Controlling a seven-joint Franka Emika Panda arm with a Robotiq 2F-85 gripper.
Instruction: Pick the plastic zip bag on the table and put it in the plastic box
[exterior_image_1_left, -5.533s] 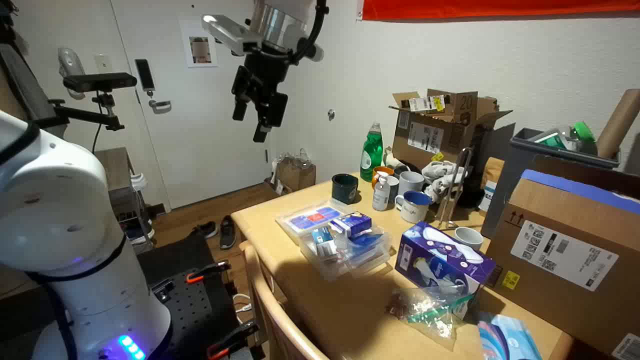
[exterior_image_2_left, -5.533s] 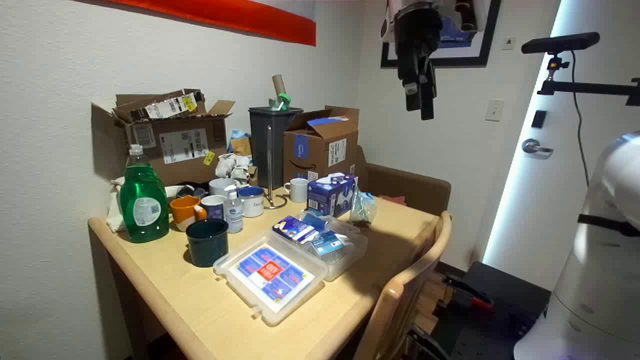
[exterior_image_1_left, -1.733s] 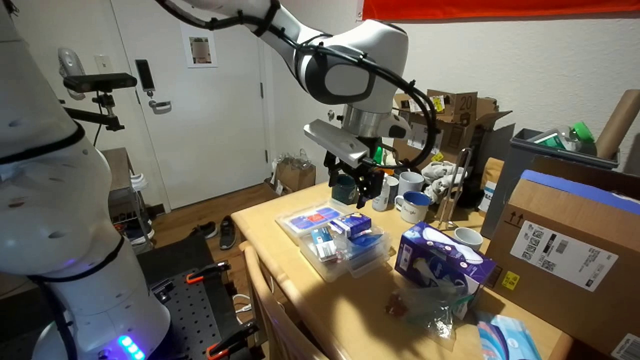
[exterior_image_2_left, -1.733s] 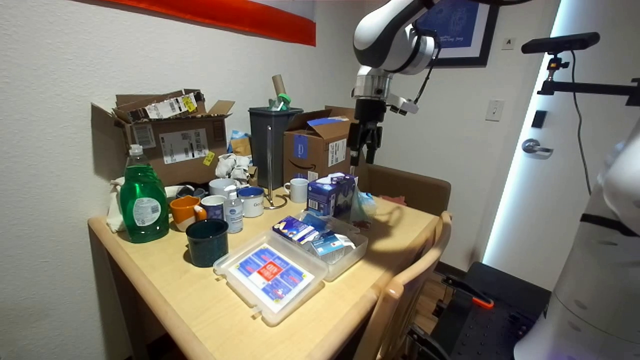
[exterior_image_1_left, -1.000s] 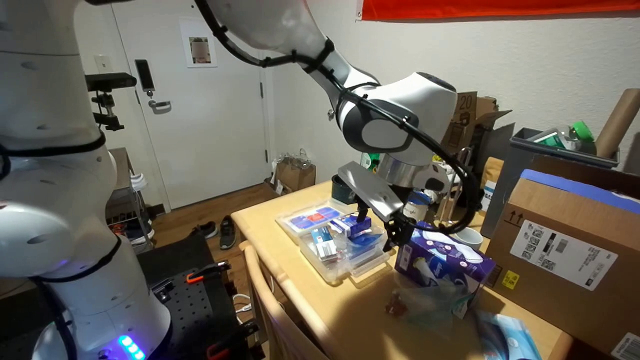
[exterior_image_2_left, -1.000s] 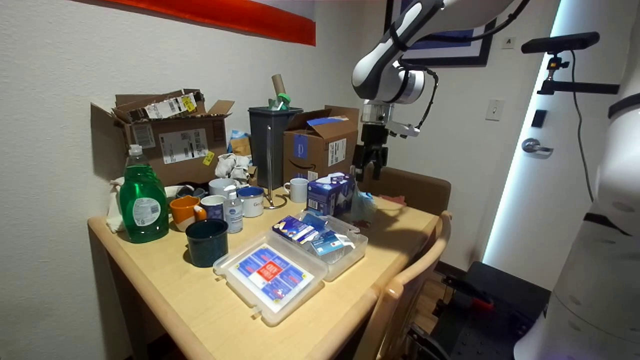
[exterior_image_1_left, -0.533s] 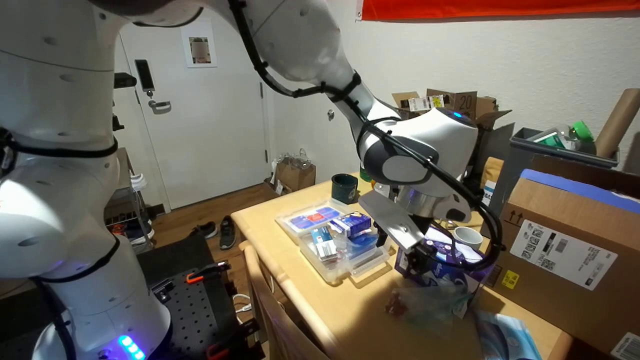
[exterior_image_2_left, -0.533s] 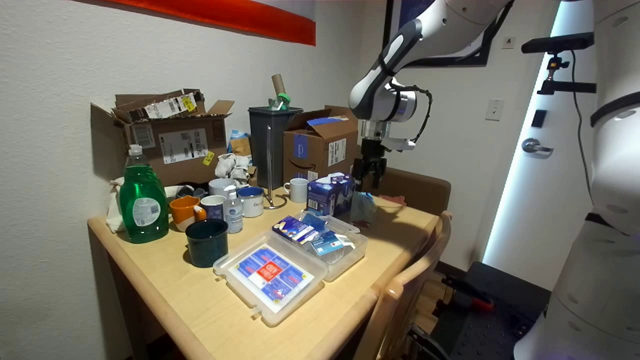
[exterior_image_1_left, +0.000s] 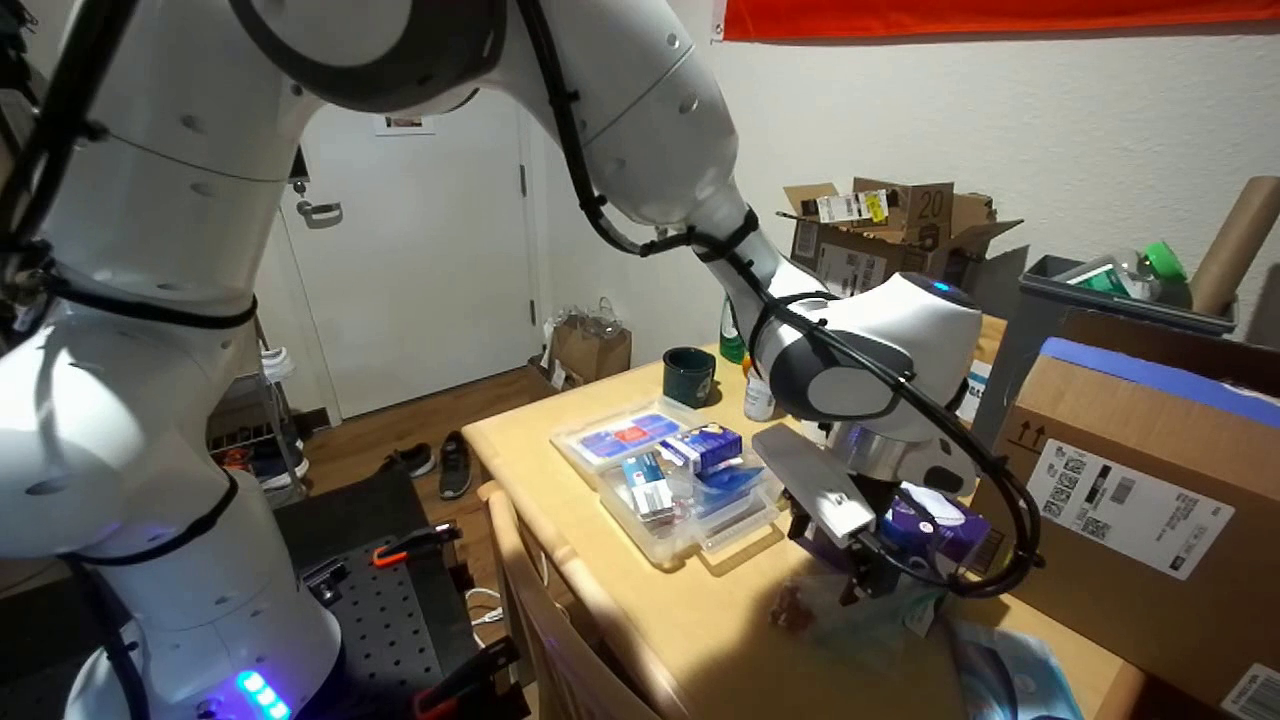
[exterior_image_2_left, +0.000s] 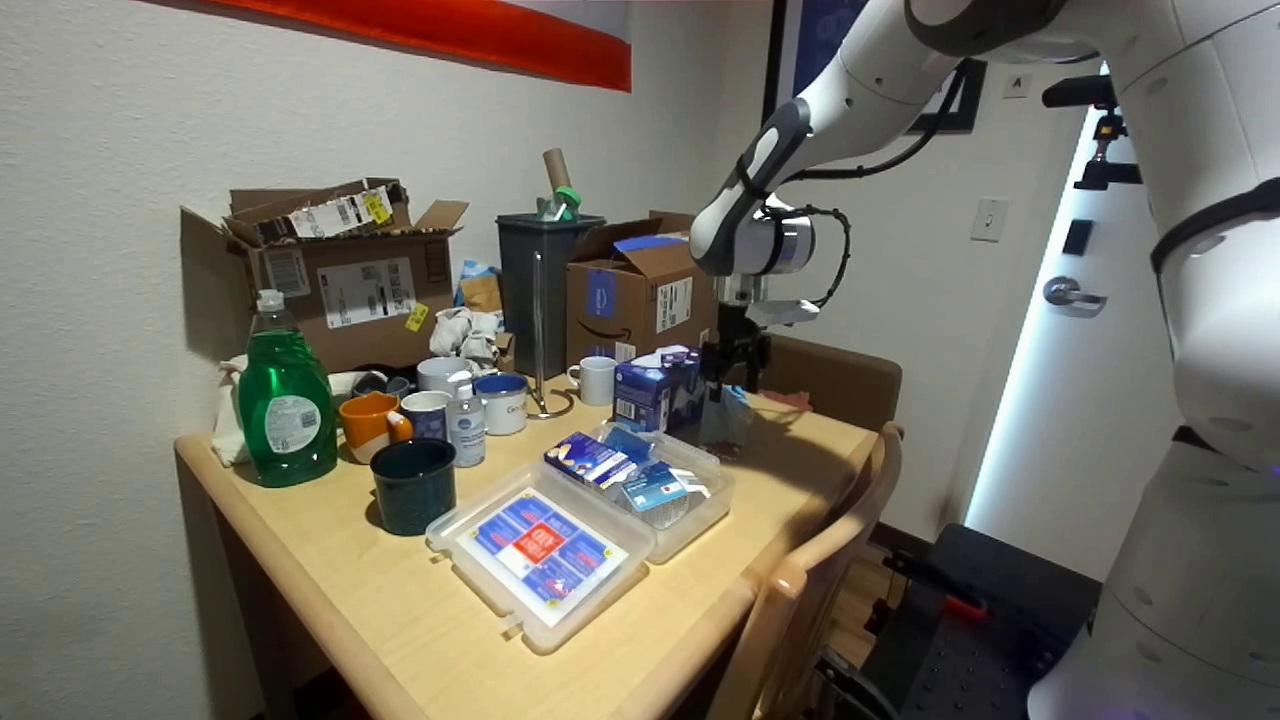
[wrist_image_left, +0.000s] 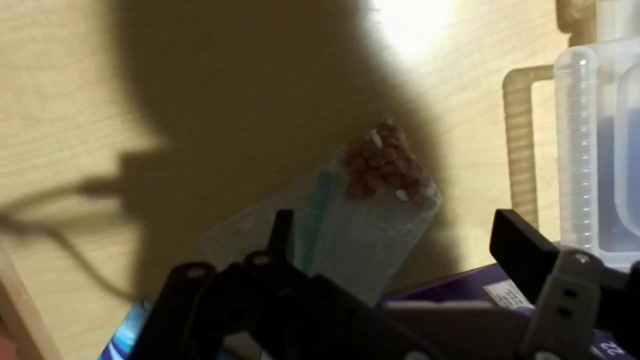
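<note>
The clear plastic zip bag has a green zip strip and holds red and white pieces. It lies on the table, against the purple box, in shadow; it also shows in both exterior views. The clear plastic box stands open on the table, with small packets inside. Its wall shows at the right edge of the wrist view. My gripper is open and empty above the bag; one finger overlaps the bag's zip end in that view. In an exterior view the gripper hangs beside the purple box.
The purple box stands close beside my gripper. A large cardboard box stands behind it. A blue packet lies near the bag. Several mugs, a green bottle and a metal stand are further along. A chair stands at the table edge.
My arm has swung over the table and my gripper has come down from high up to just above the bag, lowering further in the last second. The bag and plastic box have not moved.
</note>
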